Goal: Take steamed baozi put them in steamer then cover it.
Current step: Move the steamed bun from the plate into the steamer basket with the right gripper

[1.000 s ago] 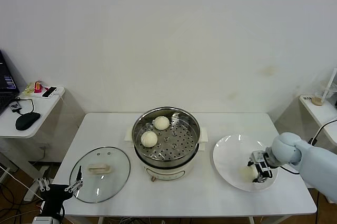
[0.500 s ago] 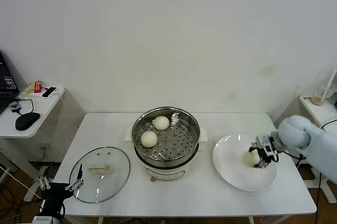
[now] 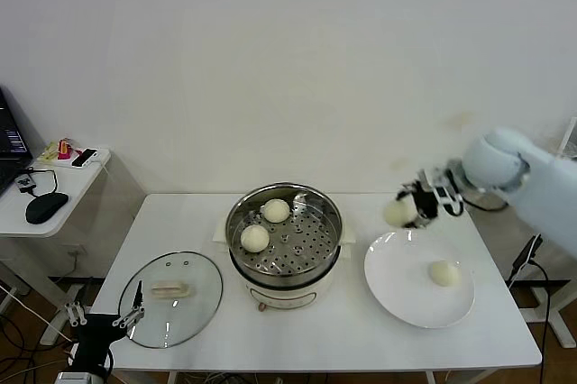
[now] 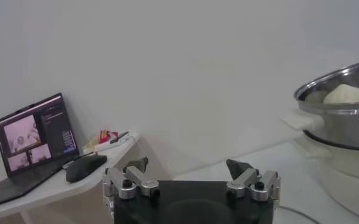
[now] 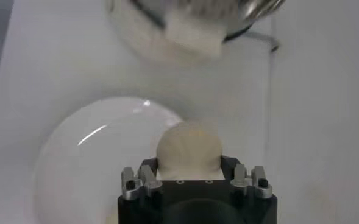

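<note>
White wall rises behind the white surface [image 3: 361, 330] where we work. Our right gripper [image 3: 411, 206] pinches one steamed baozi [image 3: 398, 212] in the air above the plate [image 3: 397, 298], between it and the steamer [image 3: 284, 238]. Two baozi [image 3: 255, 238] sit on the steamer's perforated tray; another [image 3: 443, 273] lies on the plate. Our left gripper [image 3: 126, 315], fingers spread, waits beside the glass cover [image 3: 203, 298] lying on the surface.

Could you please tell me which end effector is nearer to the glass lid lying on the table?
Left. The left end effector sits just beside the glass lid's rim; the right end effector holds a baozi aloft beyond the steamer.
</note>
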